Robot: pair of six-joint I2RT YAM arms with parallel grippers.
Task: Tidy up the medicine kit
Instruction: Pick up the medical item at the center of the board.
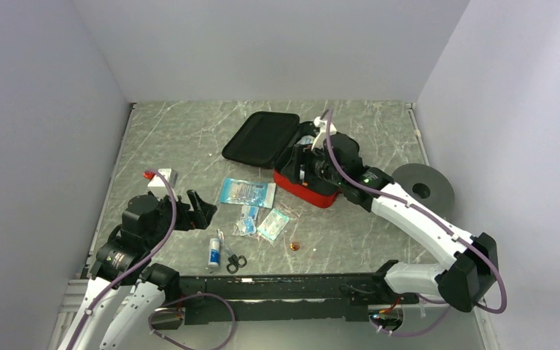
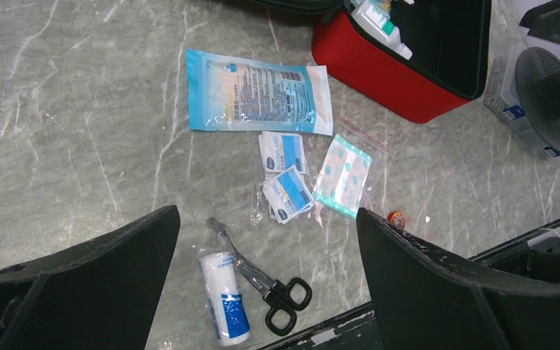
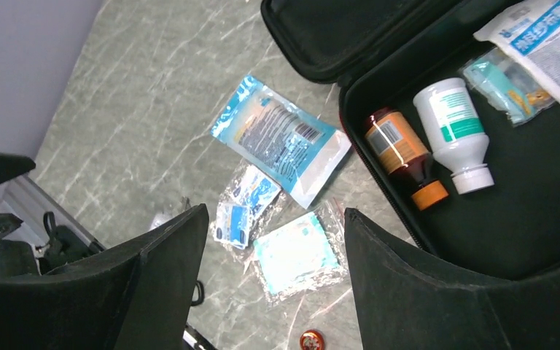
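Two grippers stand with jaws wide and nothing between them. The left gripper [image 2: 268, 211] is near the table's left side, and the right gripper [image 3: 275, 219] is over the open medicine kit [image 1: 306, 191], centre-right. Bare table [image 1: 182, 131] lies left of the kit and behind it. Scissors [image 2: 270, 288] lie near the front edge. The right arm [image 1: 408, 211] hides much of the kit's tray.

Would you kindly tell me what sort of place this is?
Probably a robotics lab test cell, not a clinic: plain pale walls box in a marble-patterned table, two robot arms are bolted at its near edge, and the medicine kit and loose supplies look staged.
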